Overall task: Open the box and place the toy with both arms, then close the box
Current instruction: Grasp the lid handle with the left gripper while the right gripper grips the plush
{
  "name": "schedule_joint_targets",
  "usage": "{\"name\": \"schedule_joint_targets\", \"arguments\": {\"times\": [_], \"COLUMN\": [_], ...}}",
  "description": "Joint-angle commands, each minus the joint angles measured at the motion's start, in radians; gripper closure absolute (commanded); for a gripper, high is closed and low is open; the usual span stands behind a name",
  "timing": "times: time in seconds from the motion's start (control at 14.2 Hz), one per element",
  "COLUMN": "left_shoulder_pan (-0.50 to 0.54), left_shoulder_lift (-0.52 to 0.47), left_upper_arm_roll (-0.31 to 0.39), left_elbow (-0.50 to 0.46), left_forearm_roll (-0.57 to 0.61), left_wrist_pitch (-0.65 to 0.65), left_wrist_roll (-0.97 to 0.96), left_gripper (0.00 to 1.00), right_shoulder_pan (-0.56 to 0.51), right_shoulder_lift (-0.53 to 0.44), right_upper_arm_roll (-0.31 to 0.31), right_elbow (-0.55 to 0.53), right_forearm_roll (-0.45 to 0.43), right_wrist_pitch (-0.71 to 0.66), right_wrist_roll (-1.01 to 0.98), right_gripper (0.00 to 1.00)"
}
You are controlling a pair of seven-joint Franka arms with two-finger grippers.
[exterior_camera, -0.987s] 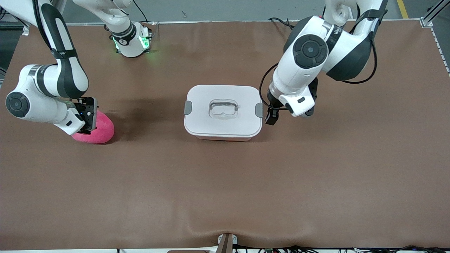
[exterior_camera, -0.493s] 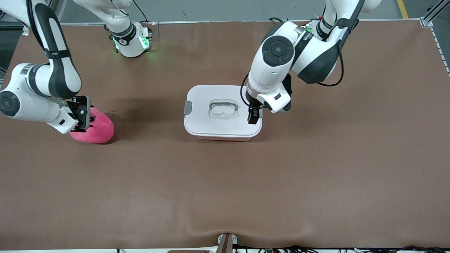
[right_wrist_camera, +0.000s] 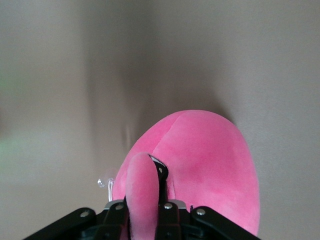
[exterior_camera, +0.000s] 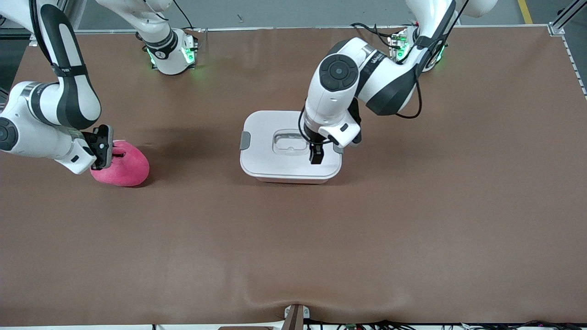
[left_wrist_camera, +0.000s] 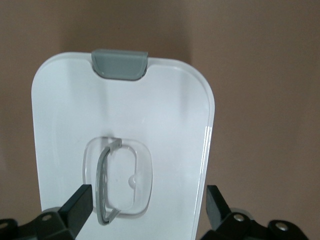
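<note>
The box [exterior_camera: 275, 160] sits closed at mid-table, its white lid [left_wrist_camera: 165, 115] carrying a clear recessed handle [exterior_camera: 289, 141] and a grey clip [left_wrist_camera: 120, 64]. My left gripper [exterior_camera: 314, 149] hovers open over the lid, at the handle's end toward the left arm. Its fingers [left_wrist_camera: 80, 200] hang well above the lid without touching it. The hot-pink toy [exterior_camera: 126, 167] lies on the table toward the right arm's end. My right gripper [exterior_camera: 114, 153] is down on the toy and shut, pinching a fold of its plush [right_wrist_camera: 142, 185] between the fingers. The toy's face is hidden.
A brown mat [exterior_camera: 293, 238] covers the whole table. Both arm bases, with green lights, stand along the edge farthest from the front camera [exterior_camera: 172, 55] [exterior_camera: 412, 46]. A small bracket [exterior_camera: 296, 316] sits at the edge nearest that camera.
The left arm swung from beside the box's clip end to over the lid, still open. The right gripper closed on the toy's plush and shifted slightly toward the right arm's end.
</note>
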Motion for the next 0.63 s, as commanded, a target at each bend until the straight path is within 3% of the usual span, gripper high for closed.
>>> {"name": "schedule_joint_targets", "arguments": {"times": [0.0, 0.56], "left_shoulder_pan": [-0.050, -0.141], "left_shoulder_lift": [0.070, 0.096], "left_upper_arm_roll": [0.016, 0.011], "left_elbow": [0.080, 0.047], "left_forearm_roll": [0.019, 0.142], "left_wrist_pitch": [0.039, 0.033], "left_wrist_roll": [-0.071, -0.184], "left_gripper": [0.00, 0.00], "right_shoulder_pan": [-0.011, 0.024], "right_shoulder_lift": [-0.026, -0.022], "right_upper_arm_roll": [0.009, 0.012], "right_elbow": [0.042, 0.290], "right_forearm_roll": [0.004, 0.024], "right_wrist_pitch": [-0.021, -0.224], "right_wrist_roll": [-0.004, 0.177], "right_gripper": [1.00, 1.00]}}
